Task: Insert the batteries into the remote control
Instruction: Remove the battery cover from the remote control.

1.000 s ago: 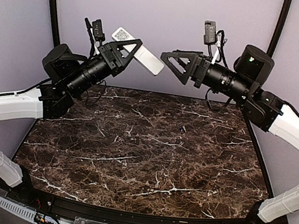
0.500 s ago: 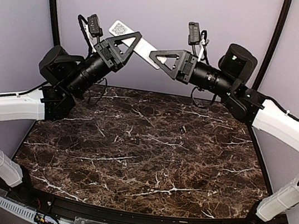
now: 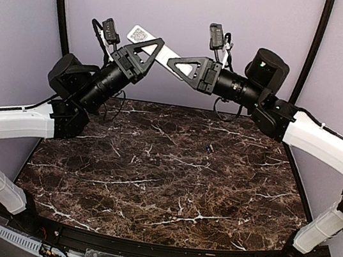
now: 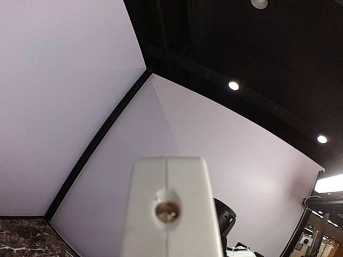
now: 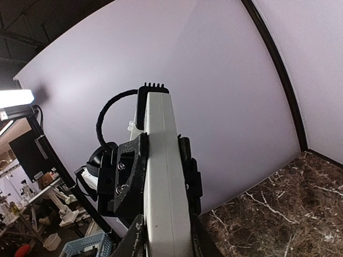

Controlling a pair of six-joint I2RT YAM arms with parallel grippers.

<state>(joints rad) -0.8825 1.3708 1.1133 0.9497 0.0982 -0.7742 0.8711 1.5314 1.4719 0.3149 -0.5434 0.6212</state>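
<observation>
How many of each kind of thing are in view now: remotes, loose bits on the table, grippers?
remote control: 1
small dark piece on the marble table, possibly a battery: 1
grippers: 2 (left gripper, right gripper)
Total: 4

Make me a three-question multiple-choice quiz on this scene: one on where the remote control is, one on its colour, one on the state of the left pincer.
1. Where is the remote control relative to the table?
A. Lying on it
B. Held in the air above its far edge
C. Under it

2. What colour is its casing?
A. White
B. Black
C. Red

3. The left pincer is:
A. Wide open and empty
B. Out of view
C. Shut on the remote control

Answers:
1 B: the top view shows it well clear of the marble.
2 A: the casing is white in every view.
3 C: the pincer's fingers clamp the remote's sides.
</observation>
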